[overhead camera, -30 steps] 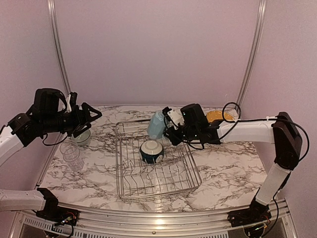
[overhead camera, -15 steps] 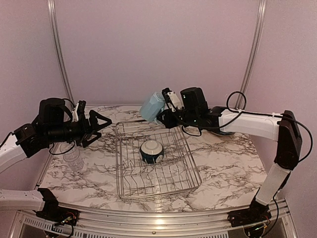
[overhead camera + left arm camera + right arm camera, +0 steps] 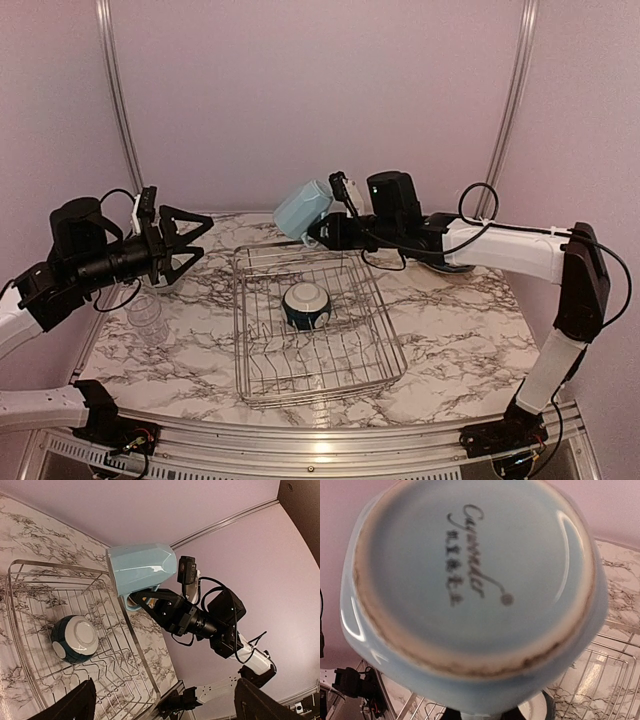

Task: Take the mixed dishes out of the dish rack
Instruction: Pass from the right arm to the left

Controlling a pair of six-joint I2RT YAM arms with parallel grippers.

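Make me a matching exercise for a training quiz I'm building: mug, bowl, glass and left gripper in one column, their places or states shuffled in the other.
Column 1
1. light blue mug
2. teal-and-white bowl
3. clear glass
4. left gripper

Column 2
A. inside the dish rack
B. open, holding nothing
C. held in the air by the right gripper
D. on the table, left of the dish rack

Pairs: 1-C, 2-A, 3-D, 4-B

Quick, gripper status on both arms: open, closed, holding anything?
Left gripper: open, holding nothing.
Right gripper: closed on the light blue mug, which is lifted in the air.
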